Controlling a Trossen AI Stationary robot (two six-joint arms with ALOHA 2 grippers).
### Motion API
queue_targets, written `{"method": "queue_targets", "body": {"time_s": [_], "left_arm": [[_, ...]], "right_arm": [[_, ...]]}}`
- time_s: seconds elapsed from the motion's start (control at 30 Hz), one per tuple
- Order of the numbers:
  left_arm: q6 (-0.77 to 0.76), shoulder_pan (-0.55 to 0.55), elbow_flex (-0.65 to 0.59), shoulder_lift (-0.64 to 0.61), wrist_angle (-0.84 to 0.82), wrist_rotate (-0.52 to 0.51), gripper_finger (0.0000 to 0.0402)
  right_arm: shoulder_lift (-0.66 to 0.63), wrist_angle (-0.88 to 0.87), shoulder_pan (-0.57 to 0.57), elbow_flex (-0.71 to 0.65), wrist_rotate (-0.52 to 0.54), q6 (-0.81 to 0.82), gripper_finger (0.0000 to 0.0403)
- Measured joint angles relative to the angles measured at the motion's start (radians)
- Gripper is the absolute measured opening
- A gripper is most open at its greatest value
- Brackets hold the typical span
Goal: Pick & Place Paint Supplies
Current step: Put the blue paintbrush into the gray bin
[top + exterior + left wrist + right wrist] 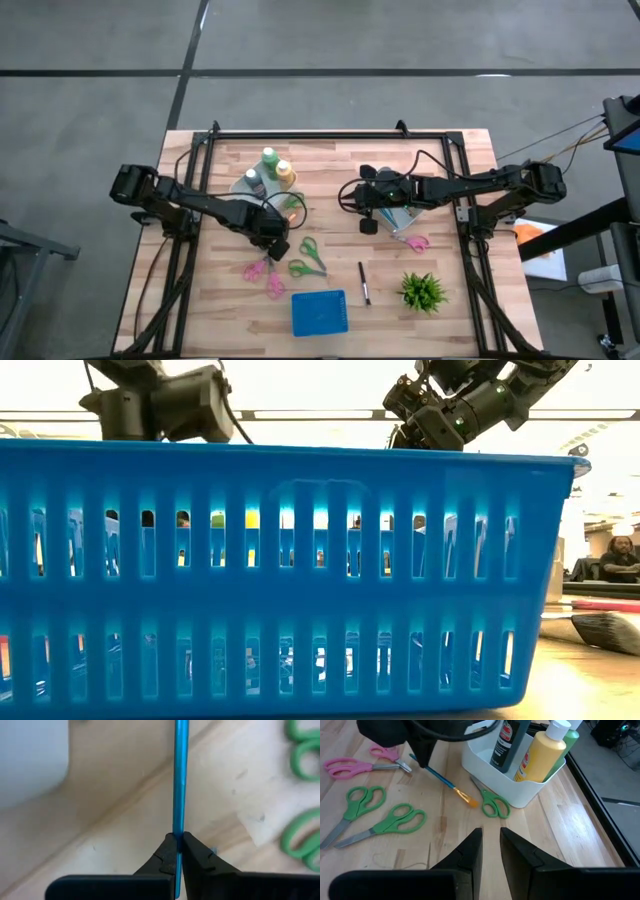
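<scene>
With three bottles (530,750) binned | my left pincer (176,840) clamps blue brush (180,775) | right pincer (491,845) slightly parted, empty | dark brush (364,283) left on desk (470,300)

Access: bare wood between white tray (520,785) and pen (364,283) | Obstacles: green scissors (310,258) and pink scissors (266,274) crowd left-centre; blue basket (319,313) at front edge; potted plant (423,291) front right
</scene>
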Motion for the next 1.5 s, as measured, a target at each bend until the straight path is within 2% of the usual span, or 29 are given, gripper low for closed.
{"method": "queue_targets", "body": {"time_s": [0.5, 1.03, 1.5], "left_arm": [[0.143, 0.004, 0.166, 0.014, -0.010, -0.117, 0.0007], [0.324, 0.124, 0.428, 0.280, -0.034, -0.116, 0.0007], [0.327, 0.134, 0.455, 0.376, 0.024, -0.084, 0.0007]], "right_arm": [[0.000, 0.002, 0.001, 0.000, 0.000, 0.000, 0.0064], [0.000, 0.004, 0.000, 0.000, 0.000, 0.000, 0.0064], [0.000, 0.003, 0.000, 0.000, 0.001, 0.000, 0.0064]]}}
